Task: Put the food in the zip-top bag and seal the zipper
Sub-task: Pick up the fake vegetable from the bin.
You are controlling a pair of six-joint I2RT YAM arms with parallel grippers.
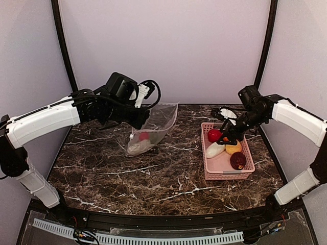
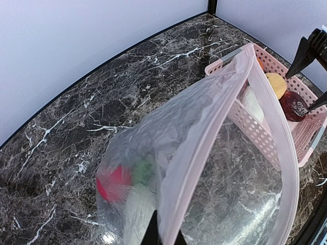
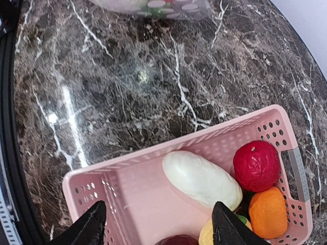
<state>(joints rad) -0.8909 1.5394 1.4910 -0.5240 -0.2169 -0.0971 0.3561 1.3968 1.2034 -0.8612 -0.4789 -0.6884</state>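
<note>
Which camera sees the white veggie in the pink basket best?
Right wrist: the white piece lies whole and large in the basket. The top view shows it small; the left wrist only a blurred sliver behind the bag.

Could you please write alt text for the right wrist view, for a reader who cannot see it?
The right gripper hangs open above a pink basket on a dark marble table. Inside lie a white oblong toy, a red ball, an orange piece and a yellow piece.
</note>
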